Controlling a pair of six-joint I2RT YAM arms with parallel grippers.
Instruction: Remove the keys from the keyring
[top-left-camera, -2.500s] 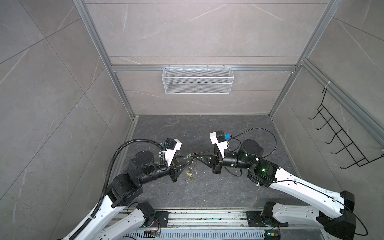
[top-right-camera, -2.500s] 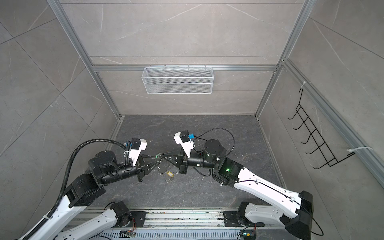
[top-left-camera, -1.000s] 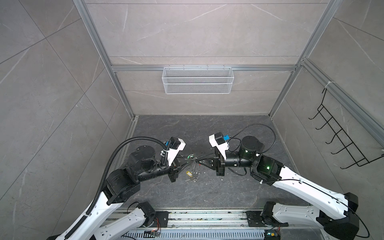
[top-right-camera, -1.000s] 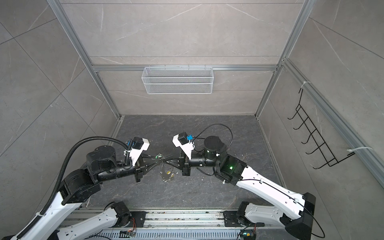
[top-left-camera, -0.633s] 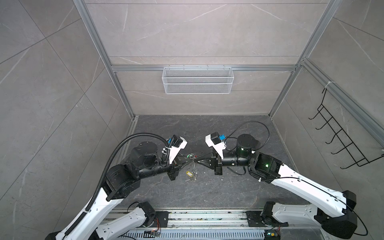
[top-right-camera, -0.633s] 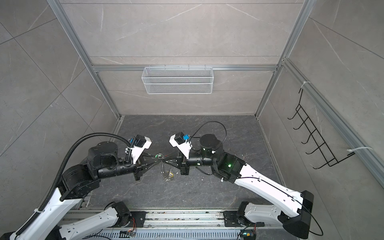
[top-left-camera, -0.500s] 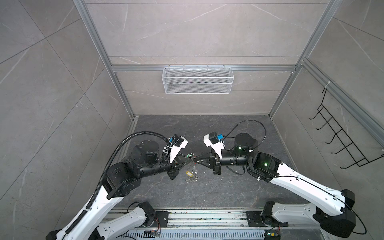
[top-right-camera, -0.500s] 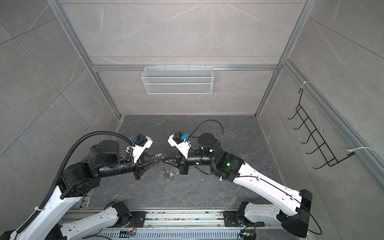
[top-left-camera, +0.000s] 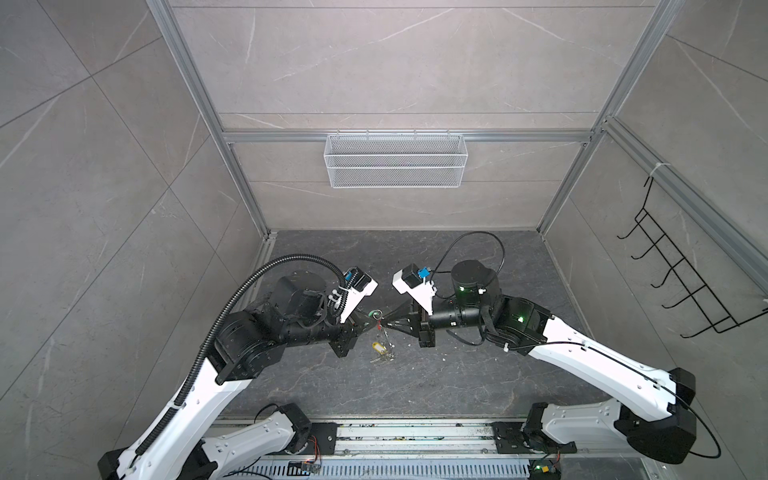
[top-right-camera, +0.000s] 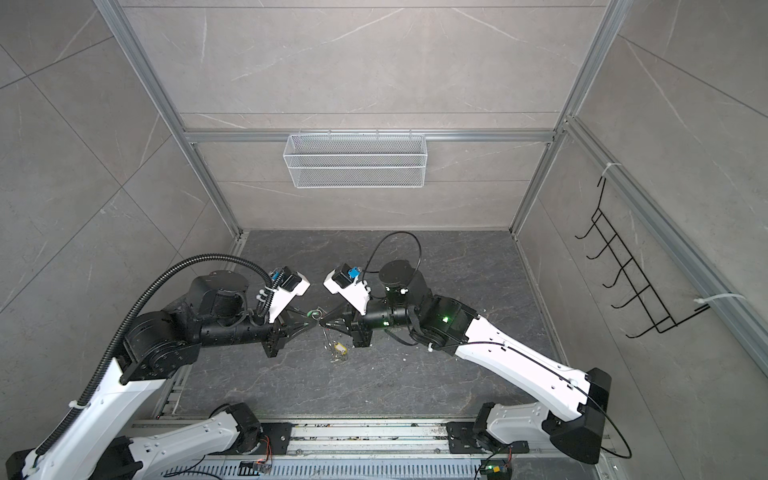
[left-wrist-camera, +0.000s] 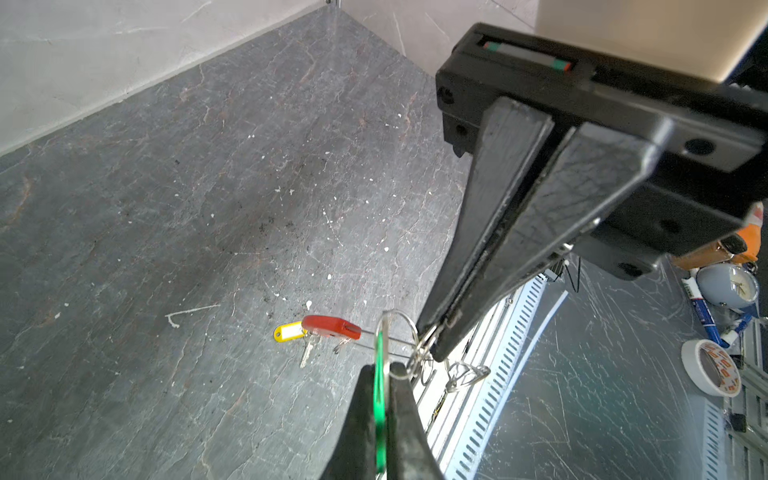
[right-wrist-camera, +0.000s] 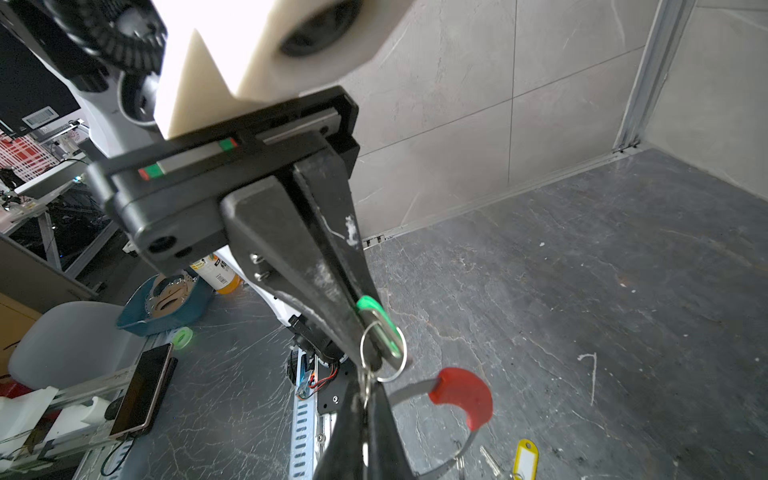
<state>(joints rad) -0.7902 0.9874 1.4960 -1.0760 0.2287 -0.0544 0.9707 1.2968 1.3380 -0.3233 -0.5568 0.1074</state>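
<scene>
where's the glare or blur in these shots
Right wrist view: the white camera mount is blown out. Left wrist view: the green tag between the near fingers is soft, the slotted rail behind glares. Both top views: evenly lit, the yellow tag tiny.

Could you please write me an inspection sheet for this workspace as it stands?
Surface: dark stone-look floor, white specks.
Job's things: keyring with red sleeve hangs between the hands; green tag pinched above, yellow tag low on it.
Clutter: tape roll and phone beyond the front rail.
Hands: left hand shut on the green tag; right hand shut on the keyring.
Cables: ribbed conduit on the left arm; thin loop over the right arm.
Surroundings: wire basket on the back wall, hook rack on the right wall.
</scene>
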